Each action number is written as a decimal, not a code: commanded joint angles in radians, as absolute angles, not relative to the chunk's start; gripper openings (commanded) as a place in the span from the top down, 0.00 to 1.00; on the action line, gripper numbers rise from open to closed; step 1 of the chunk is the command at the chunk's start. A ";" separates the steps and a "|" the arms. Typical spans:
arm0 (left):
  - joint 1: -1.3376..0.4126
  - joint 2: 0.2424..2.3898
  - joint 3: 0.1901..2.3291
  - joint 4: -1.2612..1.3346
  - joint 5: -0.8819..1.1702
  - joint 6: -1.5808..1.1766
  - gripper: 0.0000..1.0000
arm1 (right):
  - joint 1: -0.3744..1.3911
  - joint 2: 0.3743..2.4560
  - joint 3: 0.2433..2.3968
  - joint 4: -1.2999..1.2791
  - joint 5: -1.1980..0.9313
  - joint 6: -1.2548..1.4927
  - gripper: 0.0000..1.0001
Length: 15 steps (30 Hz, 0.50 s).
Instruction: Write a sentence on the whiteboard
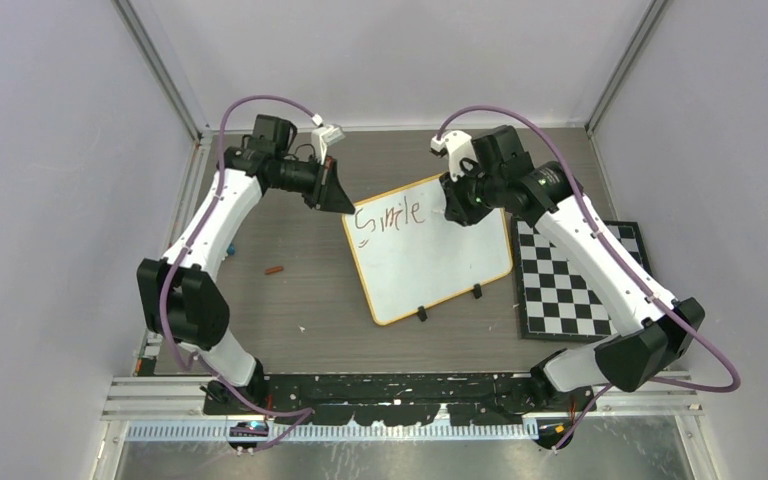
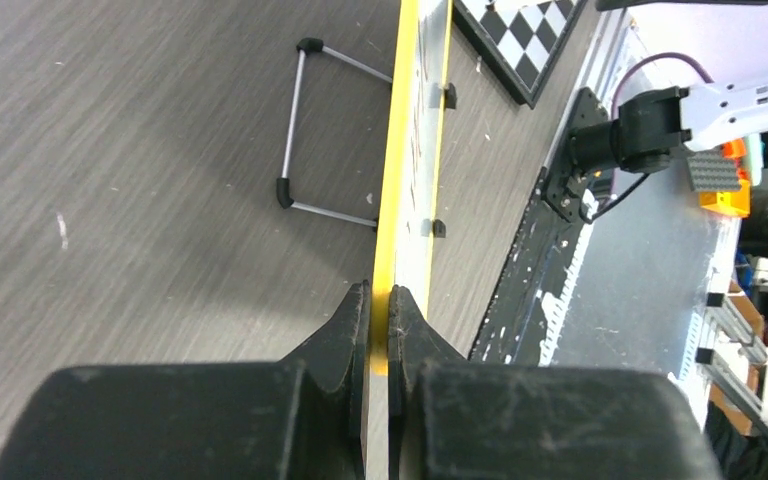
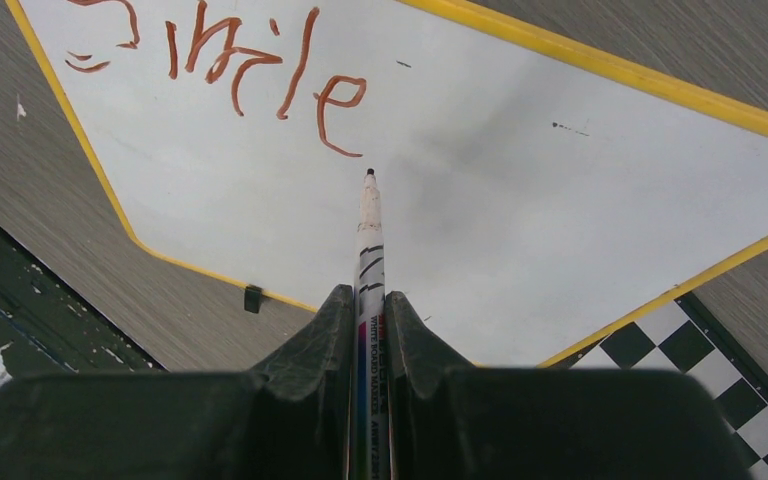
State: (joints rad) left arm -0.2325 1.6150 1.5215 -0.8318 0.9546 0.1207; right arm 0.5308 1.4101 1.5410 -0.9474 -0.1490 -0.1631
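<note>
The whiteboard [image 1: 440, 265] stands tilted mid-table, white with a yellow rim and two black feet. Of the sentence, only the red-brown word "Smile" [image 1: 388, 214] shows, along the board's top left. My left gripper [image 1: 346, 206] is shut on the board's rim at its top left corner; in the left wrist view the jaws [image 2: 381, 292] pinch the yellow edge [image 2: 400, 150]. My right gripper [image 1: 453, 211] is shut on a white marker [image 3: 368, 235]. Its tip sits just right of and below the "e" of "Smile" [image 3: 250, 65]; I cannot tell whether it touches the whiteboard [image 3: 540, 190].
A black-and-white checkered mat [image 1: 570, 290] lies right of the board, partly under my right arm. A small red-brown cap [image 1: 275, 269] lies on the table to the left. The board's wire stand [image 2: 300, 130] props it from behind. Enclosure walls close three sides.
</note>
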 commanded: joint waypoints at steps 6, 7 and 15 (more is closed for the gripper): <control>-0.229 1.703 1.773 -1.056 0.852 0.246 0.89 | 0.447 1.367 1.580 -0.916 -0.226 -0.165 1.00; -0.229 1.706 1.778 -1.061 0.862 0.243 0.84 | 0.443 1.366 1.577 -0.910 -0.225 -0.166 1.00; -0.229 1.688 1.718 -1.007 0.949 0.204 0.60 | 0.431 1.356 1.534 -0.829 -0.201 -0.172 1.00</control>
